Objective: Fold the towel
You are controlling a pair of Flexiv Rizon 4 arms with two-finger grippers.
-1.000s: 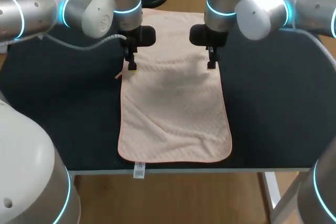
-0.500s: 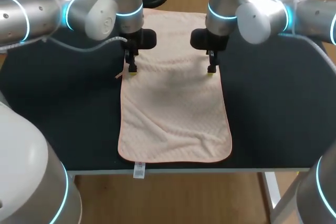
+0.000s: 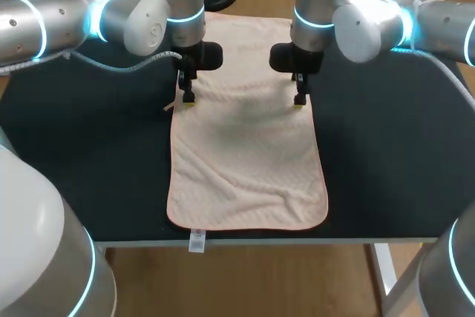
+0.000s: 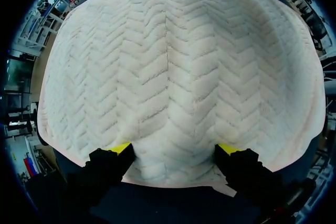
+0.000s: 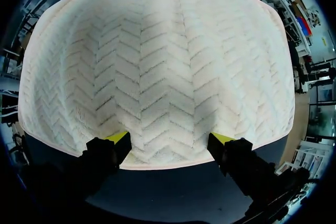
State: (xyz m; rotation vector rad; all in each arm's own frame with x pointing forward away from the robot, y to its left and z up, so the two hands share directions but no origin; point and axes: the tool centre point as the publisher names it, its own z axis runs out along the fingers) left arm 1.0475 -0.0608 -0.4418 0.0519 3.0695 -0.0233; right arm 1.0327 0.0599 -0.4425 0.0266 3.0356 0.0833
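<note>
Both grippers have eased down a little since a second ago. Your left gripper [image 3: 188, 100] now sits at the left long edge of the pink towel [image 3: 245, 161], and your right gripper [image 3: 300, 100] at the right edge, level with each other. In each wrist view the fingers stand wide apart, their yellow tips resting on the cloth just inside its hem. The towel lies flat, lengthwise on the dark table [image 3: 89, 154], rumpled toward the near end, its tag [image 3: 197, 240] hanging over the front edge.
</note>
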